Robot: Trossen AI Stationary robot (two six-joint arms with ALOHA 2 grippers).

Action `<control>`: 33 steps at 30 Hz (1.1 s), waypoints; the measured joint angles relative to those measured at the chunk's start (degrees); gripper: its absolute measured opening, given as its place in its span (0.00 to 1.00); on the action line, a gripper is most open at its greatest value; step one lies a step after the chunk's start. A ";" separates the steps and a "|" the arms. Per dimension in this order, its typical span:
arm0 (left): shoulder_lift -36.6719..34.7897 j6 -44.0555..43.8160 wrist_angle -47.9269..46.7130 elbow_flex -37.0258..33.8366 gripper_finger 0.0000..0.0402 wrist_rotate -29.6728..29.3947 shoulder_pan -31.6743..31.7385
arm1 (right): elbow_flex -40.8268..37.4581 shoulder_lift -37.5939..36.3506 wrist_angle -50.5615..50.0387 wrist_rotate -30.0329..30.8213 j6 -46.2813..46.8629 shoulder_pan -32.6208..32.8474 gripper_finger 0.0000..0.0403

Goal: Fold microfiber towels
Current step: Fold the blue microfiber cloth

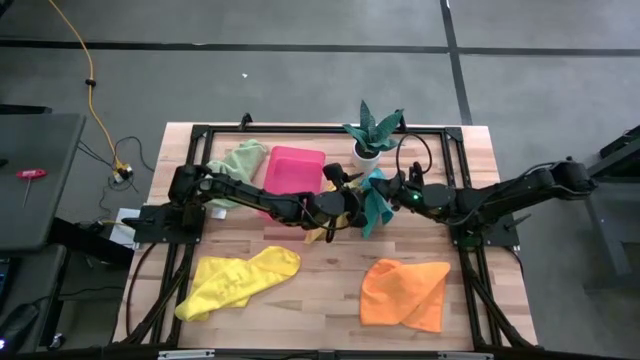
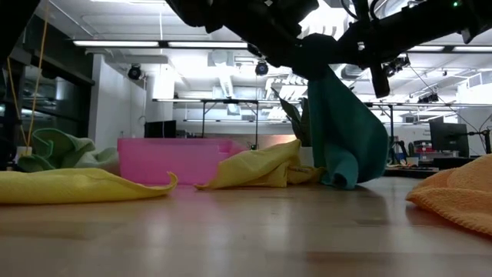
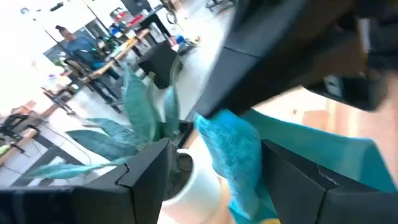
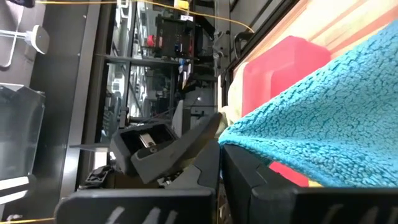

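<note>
Left tool (image 1: 352, 205) spread open around a raised edge of the teal towel (image 1: 376, 203), mid-bench toward the far edge. Right tool (image 1: 385, 190) clamped shut on that towel, holding it aloft. Risks: missed pinch, cloth bunching, snagging the potted plant (image 1: 372, 133) just behind.

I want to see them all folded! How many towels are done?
None look neatly folded yet. The right gripper holds the teal towel up while the open left gripper reaches for it. The two yellow towels, the orange towel and the pale green towel lie crumpled.
</note>
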 joint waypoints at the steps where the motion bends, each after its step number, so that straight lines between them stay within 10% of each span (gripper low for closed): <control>1: 0.00 0.63 0.29 0.00 0.57 0.04 0.14 | 0.00 0.00 0.26 0.14 0.00 0.00 0.00; 33: 0.00 33.77 12.18 -0.02 0.57 -13.38 -2.28 | 0.00 -0.02 4.08 3.22 -0.48 -0.12 0.00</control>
